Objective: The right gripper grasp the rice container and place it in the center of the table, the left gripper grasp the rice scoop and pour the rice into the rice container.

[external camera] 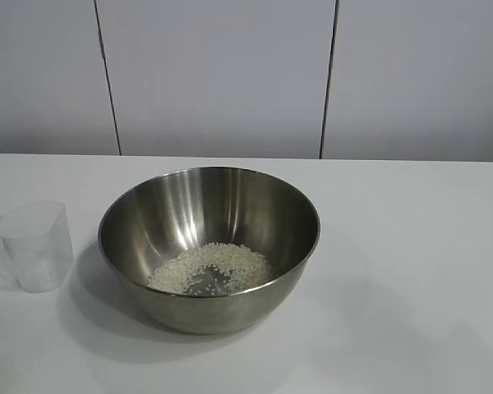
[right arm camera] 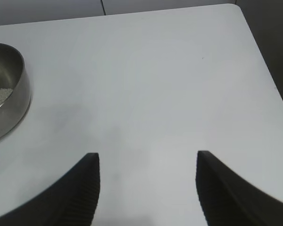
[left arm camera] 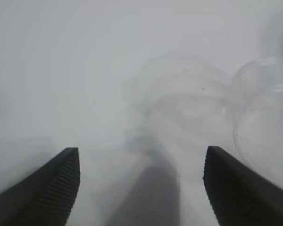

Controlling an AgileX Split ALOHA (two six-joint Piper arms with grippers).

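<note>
The rice scoop is seen standing upright on the white surface at the left of the exterior view, just beside the rice container but apart from it. The container is set near the middle of the surface, and a modest heap of rice is spread over its floor. No arm is shown in the exterior view.

In the left wrist view, the left hand is held wide open with nothing between its fingers. Bare surface is seen ahead of it, crossed by a dark shadow. The scoop is found ahead of that hand and off to one side, outside the gap between the fingers and not touched by them; it is cut off at the frame edge and its outline is hard to make out.

In the right wrist view, the right hand is likewise spread wide and empty over bare surface. The container lies ahead and well off to one side of this hand, cut off by the frame edge, with a few grains visible inside. The rounded corner of the surface is seen beyond.
</note>
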